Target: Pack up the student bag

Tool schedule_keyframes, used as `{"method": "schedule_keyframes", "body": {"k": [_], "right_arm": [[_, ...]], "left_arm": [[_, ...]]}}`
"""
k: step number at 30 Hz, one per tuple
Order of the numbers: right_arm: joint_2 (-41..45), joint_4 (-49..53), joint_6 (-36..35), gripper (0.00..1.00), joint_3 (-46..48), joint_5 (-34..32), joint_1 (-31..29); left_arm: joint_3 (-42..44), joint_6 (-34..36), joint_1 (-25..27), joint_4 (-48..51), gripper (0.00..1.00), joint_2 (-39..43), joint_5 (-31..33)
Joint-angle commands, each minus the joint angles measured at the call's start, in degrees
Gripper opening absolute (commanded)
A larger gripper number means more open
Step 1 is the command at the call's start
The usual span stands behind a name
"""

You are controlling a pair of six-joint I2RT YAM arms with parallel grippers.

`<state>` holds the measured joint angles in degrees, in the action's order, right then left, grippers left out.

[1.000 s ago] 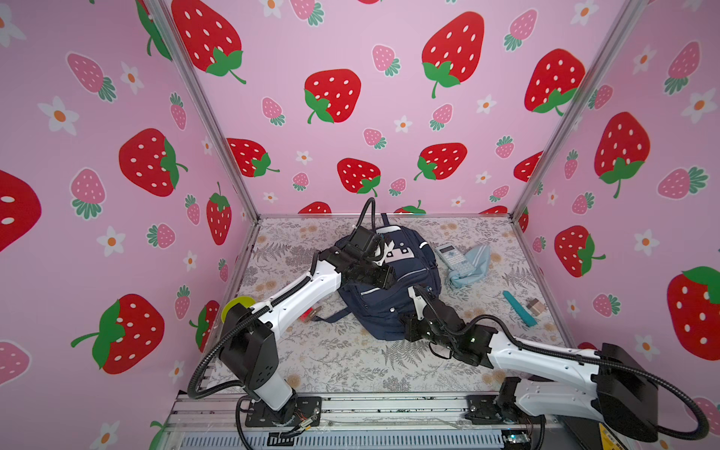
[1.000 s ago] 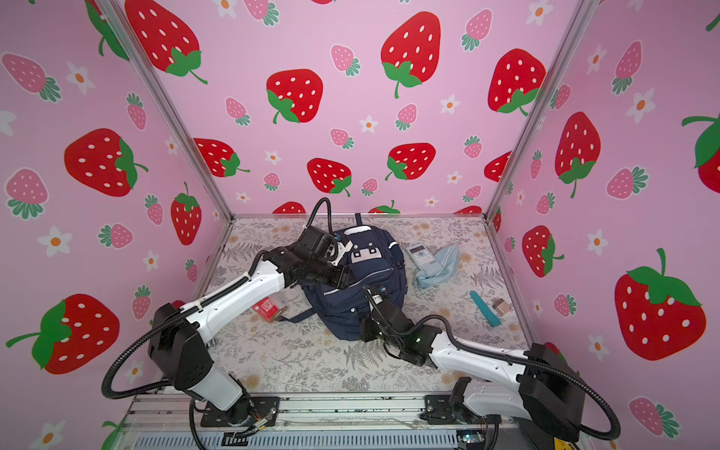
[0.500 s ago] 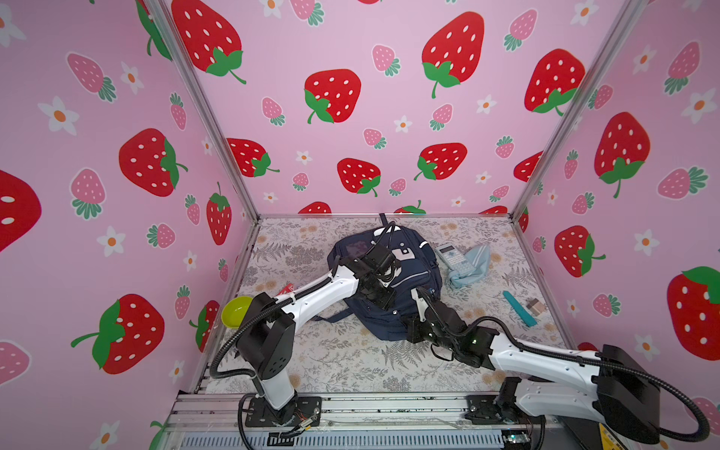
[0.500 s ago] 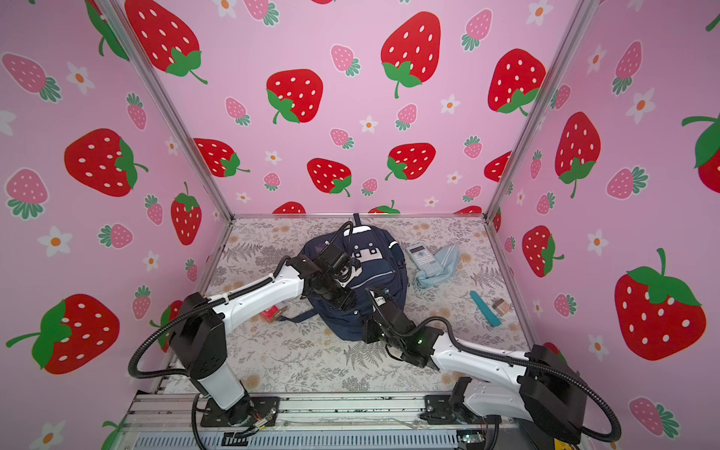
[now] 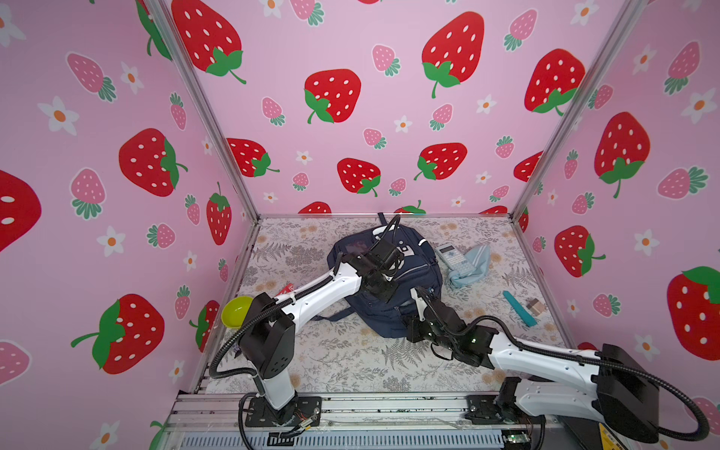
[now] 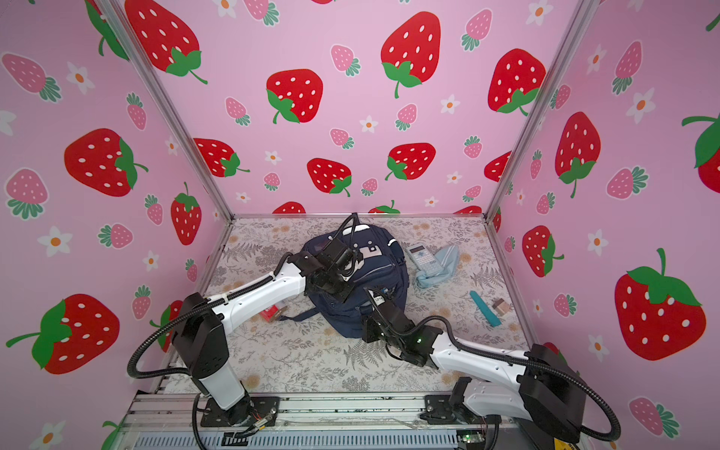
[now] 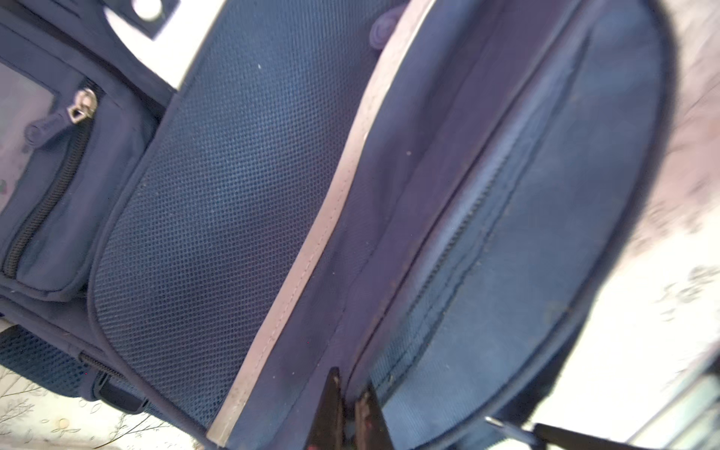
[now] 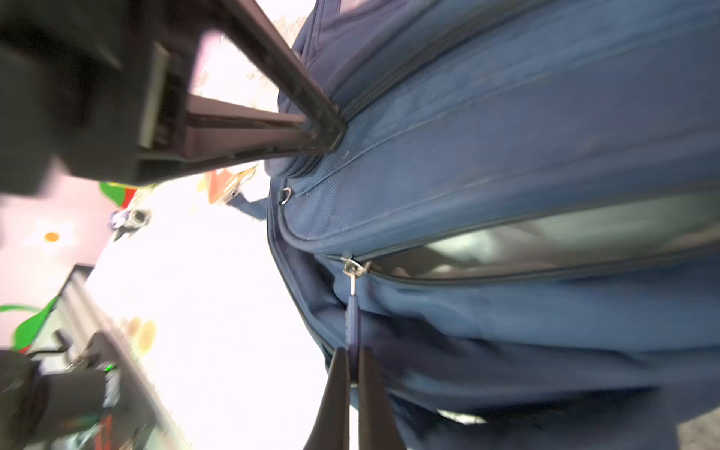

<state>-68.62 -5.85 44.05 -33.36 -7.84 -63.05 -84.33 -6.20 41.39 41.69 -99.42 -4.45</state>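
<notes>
Pink strawberry walls [image 5: 487,128] are boxing in the floral mat [image 5: 350,362], with the student bag [image 5: 413,272] lying toward twelve o'clock. Only the right wrist view is showing my right gripper [image 8: 352,364] pinching the zip pull [image 8: 352,311] at the bag's five o'clock edge. My left gripper [image 7: 348,393] is nipping its fabric, jaws nearly together.

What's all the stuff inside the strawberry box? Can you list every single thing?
fabric backpack: one, navy blue, middle of the table
flat calculator: one, grey, right of the backpack
crumpled cloth: one, light blue, touching the calculator
pen-like stick: one, teal, right side of the table
small block: one, brown, beside the stick
round bowl: one, yellow-green, table's left edge
small packet: one, red, left of the backpack
table cover: one, pale floral, under everything
left gripper: one, black, shut on the backpack's fabric
right gripper: one, black, shut on the backpack's blue zip pull
</notes>
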Motion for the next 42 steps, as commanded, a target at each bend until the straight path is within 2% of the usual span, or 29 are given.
{"method": "schedule_keyframes", "body": {"k": [1, 3, 7, 13, 18, 19, 20, 22, 24, 28, 33, 35, 38, 42], "right_arm": [[-3.0, 0.46, -2.44, 0.0, -3.65, -1.29, -2.5], [-5.57, -0.33, -3.49, 0.0, -5.48, -2.0, -3.82], [-11.42, -2.51, -4.68, 0.0, -9.4, -3.59, -5.8], [-22.0, -10.67, -4.6, 0.0, -15.18, -1.59, -5.95], [-24.55, -13.33, -3.27, 0.0, -16.82, -3.14, -5.82], [-23.49, -12.61, -3.21, 0.05, -16.42, -3.75, -5.81], [-22.24, -11.95, -2.95, 0.17, -15.66, -4.52, -5.86], [-17.78, -8.32, -2.29, 0.47, -13.66, -6.93, -5.95], [-12.22, -5.37, -1.39, 0.58, -10.81, -8.72, -5.98], [0.24, 2.76, 0.6, 0.71, -5.76, -12.71, -5.94], [13.98, 14.59, 3.36, 0.94, -4.43, -25.02, -4.78], [18.08, 16.15, 3.3, 1.0, -4.16, -27.44, -2.5], [19.94, 16.77, 1.56, 1.0, -5.09, -27.23, 3.4], [16.81, 18.76, -0.31, 1.0, -8.4, -20.63, 14.13]], "left_arm": [[-4.01, -9.68, -3.1, -8.84, 0.0, 4.27, -14.37], [-3.38, -14.21, -4.49, -12.93, 0.0, 5.13, -20.78], [-3.27, -17.76, -5.43, -16.46, 0.0, 5.41, -26.02], [2.65, -21.07, -6.79, -22.15, 0.0, 6.06, -30.57], [9.36, -20.17, -8.01, -23.03, 0.0, 8.64, -30.95], [10.78, -19.28, -8.61, -22.39, 0.0, 9.53, -30.31], [11.83, -17.92, -8.97, -21.24, 0.0, 10.18, -29.23], [12.93, -13.59, -9.56, -16.85, 0.0, 11.25, -25.25], [13.39, -9.67, -9.92, -13.32, 0.0, 11.5, -22.67], [14.26, -3.89, -10.01, -8.82, 0.0, 11.65, -19.64], [15.47, 1.83, -10.12, -5.22, 0.0, 13.34, -16.76], [15.81, 3.63, -10.14, -3.63, 0.0, 13.68, -14.25], [16.09, 4.6, -10.36, -2.34, 0.0, 13.6, -12.41], [15.37, 5.03, -10.5, -1.2, 0.0, 13.04, -11.47]]}}
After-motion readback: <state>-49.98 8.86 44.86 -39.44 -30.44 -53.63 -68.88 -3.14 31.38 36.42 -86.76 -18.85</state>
